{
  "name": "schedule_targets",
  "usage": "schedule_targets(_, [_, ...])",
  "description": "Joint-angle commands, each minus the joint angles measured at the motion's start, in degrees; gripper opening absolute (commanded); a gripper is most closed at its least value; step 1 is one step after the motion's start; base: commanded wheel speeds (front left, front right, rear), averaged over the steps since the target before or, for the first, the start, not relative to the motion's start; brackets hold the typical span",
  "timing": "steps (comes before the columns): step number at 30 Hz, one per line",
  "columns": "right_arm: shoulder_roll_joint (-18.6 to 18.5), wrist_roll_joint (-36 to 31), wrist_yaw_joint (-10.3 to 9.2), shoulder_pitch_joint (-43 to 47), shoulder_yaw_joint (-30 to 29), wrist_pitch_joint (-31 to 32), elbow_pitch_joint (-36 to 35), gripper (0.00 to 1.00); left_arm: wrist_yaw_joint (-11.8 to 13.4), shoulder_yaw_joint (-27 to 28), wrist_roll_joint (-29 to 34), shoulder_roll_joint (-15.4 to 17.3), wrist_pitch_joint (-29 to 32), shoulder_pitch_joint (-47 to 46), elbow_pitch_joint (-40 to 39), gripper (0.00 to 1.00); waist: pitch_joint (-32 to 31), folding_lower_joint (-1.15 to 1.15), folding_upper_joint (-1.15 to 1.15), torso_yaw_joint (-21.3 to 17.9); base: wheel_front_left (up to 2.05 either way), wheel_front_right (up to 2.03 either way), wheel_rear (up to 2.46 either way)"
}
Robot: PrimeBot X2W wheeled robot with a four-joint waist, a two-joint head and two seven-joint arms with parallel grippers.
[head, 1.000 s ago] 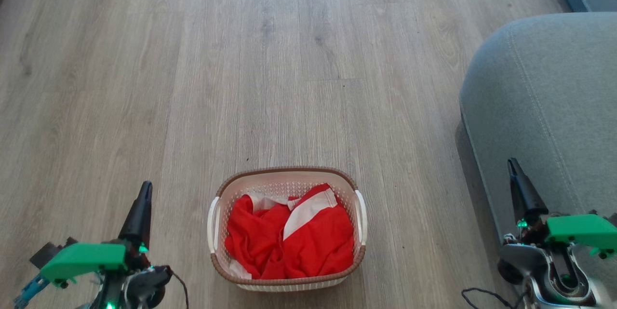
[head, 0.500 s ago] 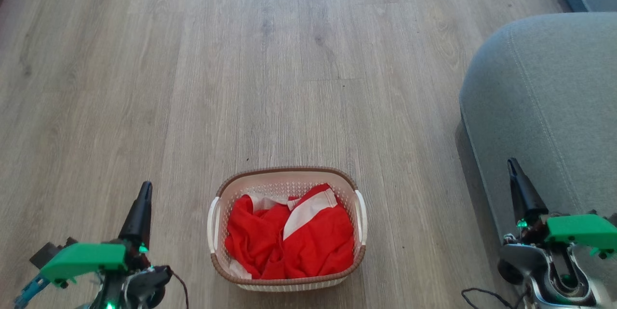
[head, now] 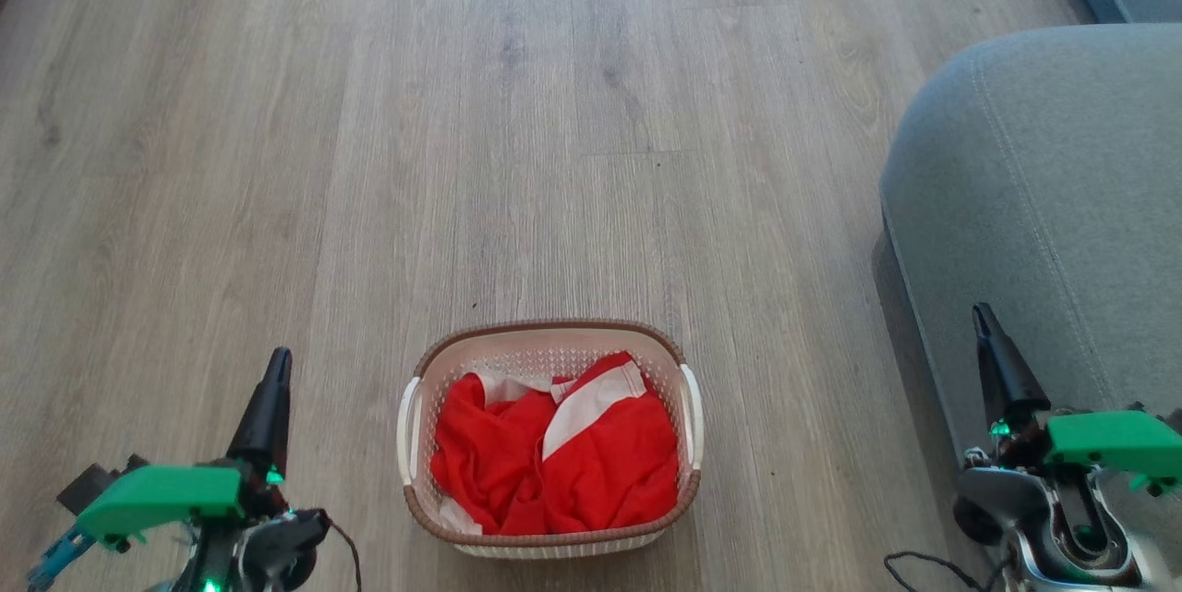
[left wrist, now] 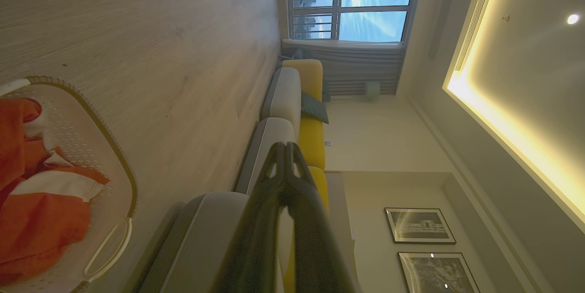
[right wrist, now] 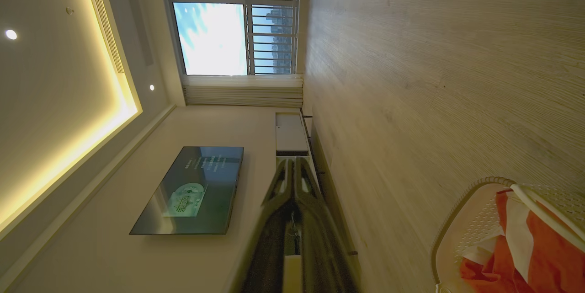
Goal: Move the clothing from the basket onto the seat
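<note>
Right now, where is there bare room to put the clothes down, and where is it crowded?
On the seat, the visible top is bare. The floor is bare ahead of the basket, to its left, and in the strip between it and the seat. Crowded: the basket, full of the clothing.

The left fingers (head: 268,407) and right fingers (head: 999,366) are long, dark and tapered, and the wrist views show them glossy black with small cut-out windows near the tips. Behind each set sits a bright green plate (head: 157,492) (head: 1113,438) over a grey metal wrist (head: 1002,492) with small green lights, and a thin black cable (head: 923,571) loops below it. A blue clip (head: 54,560) juts out beyond the left plate, on the side away from the fingers.
</note>
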Motion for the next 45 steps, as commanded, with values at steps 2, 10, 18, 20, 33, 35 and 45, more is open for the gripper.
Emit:
schedule_targets(2, [-0.18,0.35,0.02,-1.10,1.00,0.16,-2.24,0.00,-0.52,1.43,-0.39,0.93,0.42,-2.76,-1.96,0.00,0.00,0.00,0.00,0.00,0.00,0.00,0.00])
schedule_targets(10, [-0.18,0.35,0.02,-1.10,1.00,0.16,-2.24,0.00,-0.52,1.43,-0.39,0.93,0.42,-2.76,-1.96,0.00,0.00,0.00,0.00,0.00,0.00,0.00,0.00])
schedule_targets(18, [0.03,-0.02,0.02,-0.01,0.08,-0.02,0.66,1.00,0.10,0.02,0.03,-0.08,-0.08,0.07,0.51,1.00,0.00,0.00,0.00,0.00,0.00,0.00,0.00])
schedule_targets(20, [0.22,-0.03,0.02,0.51,0.23,-0.03,2.63,1.00,0.11,-0.02,0.04,-0.23,-0.09,1.01,2.27,1.00,0.02,0.00,0.00,0.00,0.00,0.00,0.00])
schedule_targets(33, [-0.07,-1.03,0.02,-1.56,1.74,-1.47,3.85,1.00,0.05,-0.33,1.02,0.21,-1.81,-0.87,4.04,1.00,0.26,0.00,0.00,-0.02,0.00,0.00,0.00])
schedule_targets(35, [-0.25,-1.33,0.02,-2.03,2.18,-1.90,4.00,1.00,0.04,-0.52,1.32,0.36,-2.22,-1.32,4.22,1.00,0.32,0.00,0.00,-0.02,0.00,0.00,0.00])
schedule_targets(45, [-1.33,-3.78,0.02,-4.44,4.70,-3.95,5.37,1.00,-0.01,-1.52,3.59,1.23,-3.96,-3.34,5.44,1.00,0.55,0.00,0.00,-0.01,0.00,0.00,0.00])
